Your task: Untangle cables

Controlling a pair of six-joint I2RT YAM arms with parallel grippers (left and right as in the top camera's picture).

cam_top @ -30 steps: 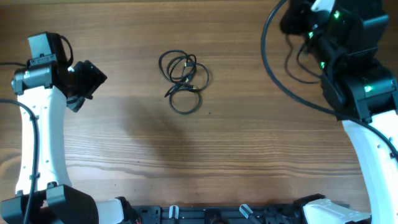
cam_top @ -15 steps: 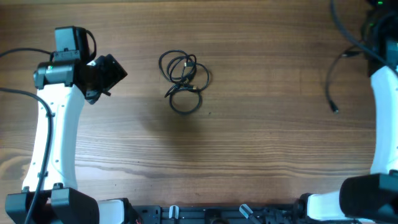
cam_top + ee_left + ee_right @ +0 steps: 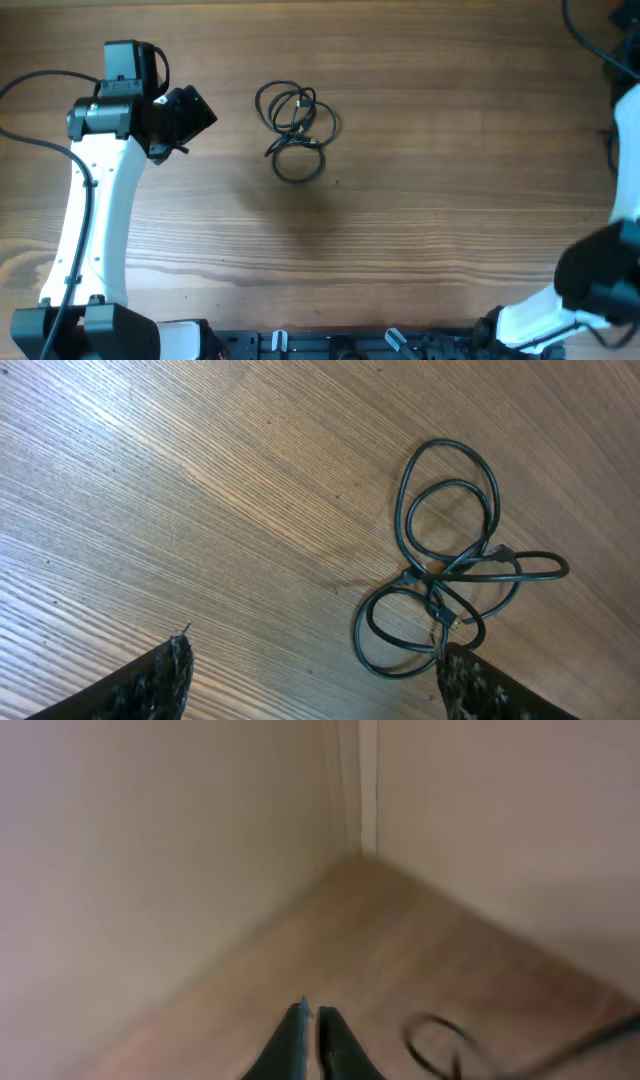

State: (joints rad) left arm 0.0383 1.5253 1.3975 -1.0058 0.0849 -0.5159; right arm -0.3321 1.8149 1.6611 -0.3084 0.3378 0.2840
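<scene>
I see the big brown wooden table. My white left arm stands along its left side. The black left gripper has its fingers wide apart, holding nothing. The right gripper has its thin fingers pressed together. The thin black looped cables lie in the far middle, right of the left gripper, not touching it.

I count one tangle of cables on one bench. In it I make out four loops; how many separate cords make them up I can't tell. Two arms: left arm, right arm. Two grippers: left gripper, right gripper. Each shows two fingers in its own wrist view.
</scene>
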